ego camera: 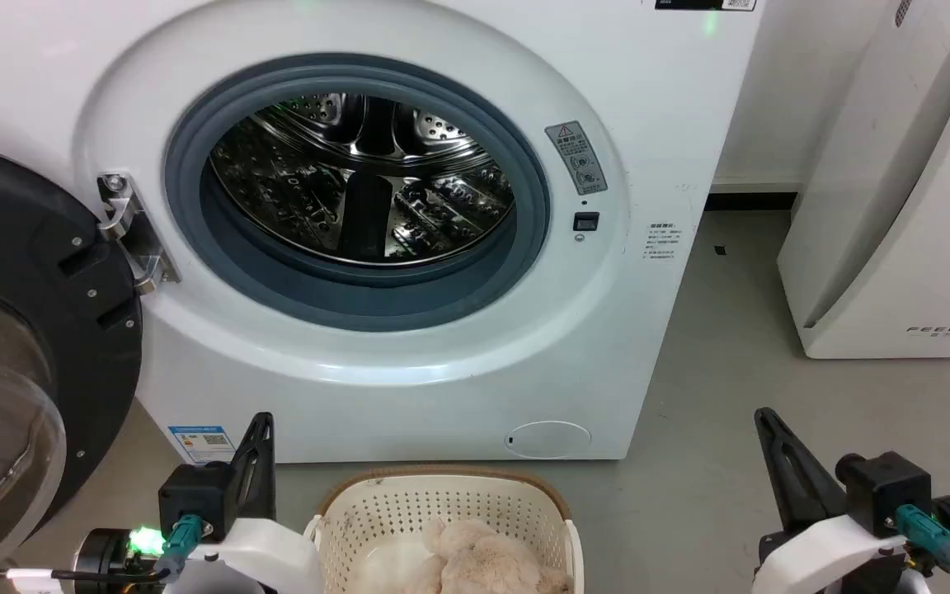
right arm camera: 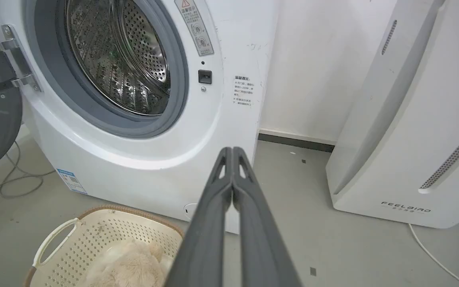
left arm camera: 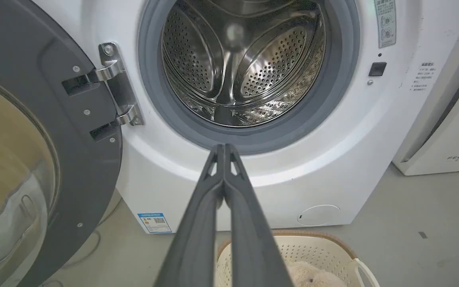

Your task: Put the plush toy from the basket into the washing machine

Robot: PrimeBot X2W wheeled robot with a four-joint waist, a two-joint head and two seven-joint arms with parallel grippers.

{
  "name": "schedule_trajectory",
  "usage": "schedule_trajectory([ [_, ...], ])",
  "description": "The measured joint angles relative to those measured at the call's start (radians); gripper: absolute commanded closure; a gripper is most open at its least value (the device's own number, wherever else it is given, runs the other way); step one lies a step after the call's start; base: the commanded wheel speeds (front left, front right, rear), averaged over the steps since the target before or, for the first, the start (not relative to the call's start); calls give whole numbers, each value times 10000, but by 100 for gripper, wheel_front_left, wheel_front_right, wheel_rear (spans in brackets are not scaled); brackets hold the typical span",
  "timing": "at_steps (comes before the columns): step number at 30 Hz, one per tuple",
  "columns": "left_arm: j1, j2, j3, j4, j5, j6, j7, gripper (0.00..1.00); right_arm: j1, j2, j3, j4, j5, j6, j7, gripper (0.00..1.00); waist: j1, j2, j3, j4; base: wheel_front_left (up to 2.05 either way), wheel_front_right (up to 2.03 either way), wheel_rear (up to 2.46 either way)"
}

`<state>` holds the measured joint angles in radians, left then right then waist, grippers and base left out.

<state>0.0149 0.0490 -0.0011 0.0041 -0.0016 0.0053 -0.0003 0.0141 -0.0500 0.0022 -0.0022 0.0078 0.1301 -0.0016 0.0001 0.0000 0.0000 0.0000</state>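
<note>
The plush toy (ego camera: 483, 563) lay inside the basket (ego camera: 442, 505) at the bottom centre of the head view, a little toward the right side of it. The basket stood on the floor (ego camera: 731, 371) just in front of the washing machine (ego camera: 648, 124). The door (ego camera: 30, 289) was swung wide at the left of the frame, and the steel drum (ego camera: 359, 181) looked empty.

The left pincer (left arm camera: 224, 147) at the lower left and the right pincer (right arm camera: 232, 149) at the lower right each had its two fingers pressed together and held nothing. Both were beside the basket and apart from the toy.

The step in hand seemed to be the reach for the toy. I think the left pincer was the better choice, because the toy lay nearer to it. The fingers should part widely before going down, and they should come from above, so that they pass the brown rim and do not touch the perforated wall. The basket looked light and could slide or tip if it was pushed. The toy is soft and will squeeze, so the fingers should go deep around the thick body and not around one limb. A hanging limb could catch on the grey seal (ego camera: 359, 307).
</note>
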Motion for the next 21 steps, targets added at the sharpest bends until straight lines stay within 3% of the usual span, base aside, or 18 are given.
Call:
schedule_trajectory([
  [11, 0, 0, 0, 0, 0, 0, 0, 100, 0, 0, -2, 0, 0, 0, 0, 100, 0, 0, 0, 0, 0, 0, 0],
  [12, 6, -2, -8, 4, 0, 8, 0, 0, 3, 0, 4, 0, 6, 0, 0, 0, 0, 0, 0, 0, 0, 0, 0],
  [21, 9, -2, -109, 25, -17, 105, -96, 0, 5, 0, -4, -44, 209, 0, -73, 0, 0, 0, 29, -5, 0, 0, 0],
])
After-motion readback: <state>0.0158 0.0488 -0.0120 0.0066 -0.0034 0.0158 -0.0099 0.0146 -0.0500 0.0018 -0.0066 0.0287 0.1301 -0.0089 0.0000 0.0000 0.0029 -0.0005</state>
